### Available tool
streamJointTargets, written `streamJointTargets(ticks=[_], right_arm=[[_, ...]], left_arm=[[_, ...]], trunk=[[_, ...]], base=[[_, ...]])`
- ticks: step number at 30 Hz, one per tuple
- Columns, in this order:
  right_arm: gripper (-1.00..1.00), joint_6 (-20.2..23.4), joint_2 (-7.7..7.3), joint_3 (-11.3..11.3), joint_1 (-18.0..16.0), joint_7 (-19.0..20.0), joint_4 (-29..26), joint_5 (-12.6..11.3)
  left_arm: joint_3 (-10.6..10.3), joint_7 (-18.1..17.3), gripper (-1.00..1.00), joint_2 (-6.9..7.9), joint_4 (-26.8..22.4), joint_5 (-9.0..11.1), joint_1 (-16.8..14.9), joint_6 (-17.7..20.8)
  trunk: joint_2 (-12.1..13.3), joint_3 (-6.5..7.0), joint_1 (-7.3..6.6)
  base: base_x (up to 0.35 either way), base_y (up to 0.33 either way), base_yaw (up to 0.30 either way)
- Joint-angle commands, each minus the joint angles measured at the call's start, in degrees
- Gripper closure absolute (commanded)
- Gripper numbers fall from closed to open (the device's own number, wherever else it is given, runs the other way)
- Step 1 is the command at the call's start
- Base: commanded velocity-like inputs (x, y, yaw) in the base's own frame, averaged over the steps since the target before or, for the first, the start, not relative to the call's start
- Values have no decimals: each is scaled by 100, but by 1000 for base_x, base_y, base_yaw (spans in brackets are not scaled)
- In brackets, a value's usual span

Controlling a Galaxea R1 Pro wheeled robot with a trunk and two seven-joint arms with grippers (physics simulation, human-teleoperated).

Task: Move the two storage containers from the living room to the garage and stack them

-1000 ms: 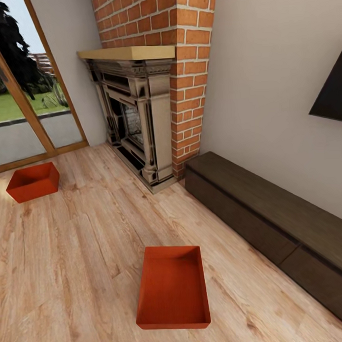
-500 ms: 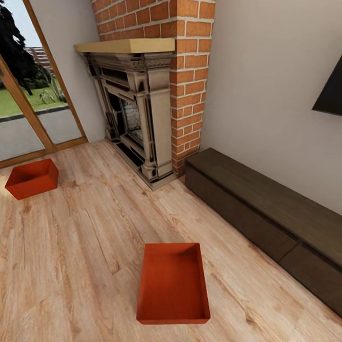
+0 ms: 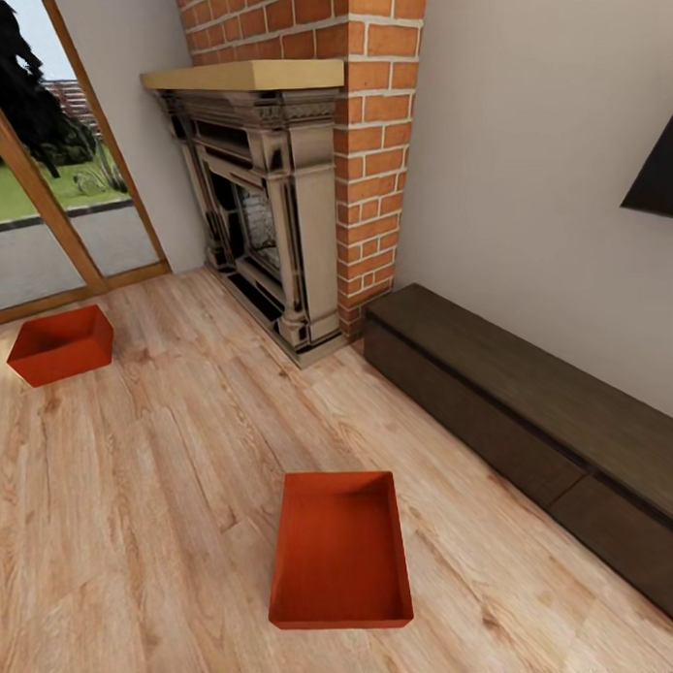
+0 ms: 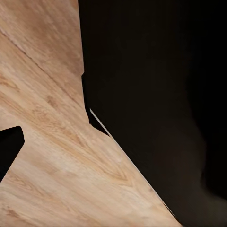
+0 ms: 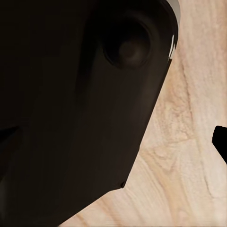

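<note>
Two red-orange open-top storage containers rest on the light wood-plank floor of the living room. The near container [image 3: 340, 553] lies straight ahead in the head view, empty, its long side pointing away from me. The far container [image 3: 61, 344] stands at the left, close to the glass door. In each wrist view a dark part of my own body covers much of the picture, with plank floor beside it. A small dark tip [image 4: 8, 149] juts in at the edge of the left wrist view, and another dark tip [image 5: 221, 142] in the right wrist view. Neither tells how the jaws stand.
A brick-and-beige-stone fireplace [image 3: 274, 203] with a wooden mantel rises at the back. A long low dark cabinet [image 3: 534, 427] runs along the right wall, under a dark screen [image 3: 656, 175]. A wood-framed glass door [image 3: 41, 221] is at the left. Bare planks [image 3: 148, 498] lie between the containers.
The whole head picture has shifted slightly, so the camera has moved. Both containers sit where they were on the floor.
</note>
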Motion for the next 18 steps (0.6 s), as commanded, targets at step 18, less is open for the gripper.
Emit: streamJointTargets(ticks=[18], right_arm=[[-100, -32, 0, 40, -8, 33, 16, -61]], left_arm=[[-1, 7, -100, 0, -6, 0, 4, -11]], trunk=[[-2, -170, 0]], base=[[0, 0, 0]])
